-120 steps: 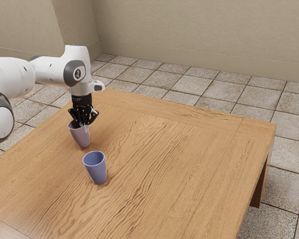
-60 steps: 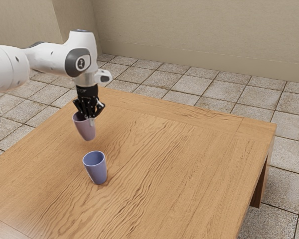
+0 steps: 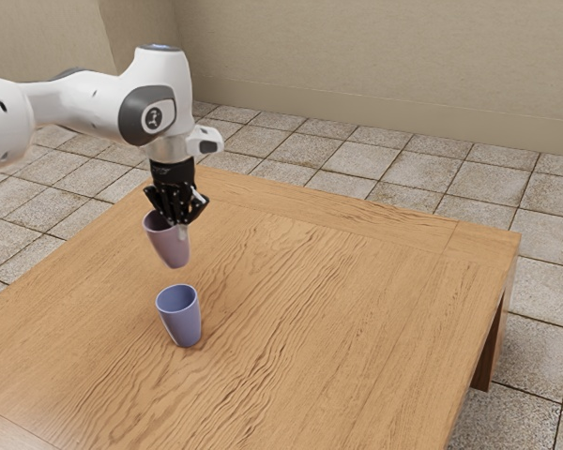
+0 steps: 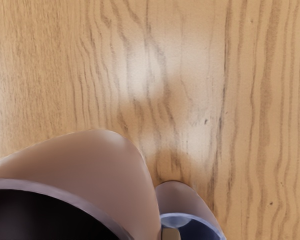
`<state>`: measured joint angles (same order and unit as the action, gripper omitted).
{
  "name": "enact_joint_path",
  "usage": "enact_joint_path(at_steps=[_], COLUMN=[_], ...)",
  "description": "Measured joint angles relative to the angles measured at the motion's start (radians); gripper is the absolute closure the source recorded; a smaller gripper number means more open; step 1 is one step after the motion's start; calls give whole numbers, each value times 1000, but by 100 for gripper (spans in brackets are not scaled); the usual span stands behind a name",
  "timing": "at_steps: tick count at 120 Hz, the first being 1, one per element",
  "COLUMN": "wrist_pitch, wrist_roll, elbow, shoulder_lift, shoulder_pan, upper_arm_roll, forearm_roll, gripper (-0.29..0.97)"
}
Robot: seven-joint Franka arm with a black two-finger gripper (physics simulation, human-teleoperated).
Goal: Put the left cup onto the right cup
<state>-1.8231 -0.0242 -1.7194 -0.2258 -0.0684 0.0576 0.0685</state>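
While the wooden table [image 3: 357, 309] spreads wide below, our gripper [image 3: 174, 217] is closed on the rim of the mauve cup [image 3: 169, 246]. It holds the cup in the air, near the blue cup [image 3: 179, 314], which stands upright on the table. We judge the pickup done; centring, lowering and release remain. The mauve cup's mouth faces up. Its long axis is tilted, with the base leaning toward the exterior view's right.

walls [image 3: 375, 47]: plain beige, pale skirting | floor [image 3: 422, 164]: square stone tiles — grey-brown | table [image 3: 357, 281]: low, light wood, bold grain
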Motion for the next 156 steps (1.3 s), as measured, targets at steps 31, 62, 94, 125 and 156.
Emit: enact_joint_path(at_steps=[31,62,94,125,156], wrist_pitch=[-22,-29,-29,-28,-30], wrist_roll=[-39,-77,-110,-134,-154], elbow=[-103,-158,-174,-190,-219], shoulder_lift=[85,123,126,134,154], shoulder_pan=[15,14,15,14,12], upper_arm_roll=[11,30,49,60,61], forearm_roll=[0,0,0,0,0], gripper=[78,78,78,78,78])
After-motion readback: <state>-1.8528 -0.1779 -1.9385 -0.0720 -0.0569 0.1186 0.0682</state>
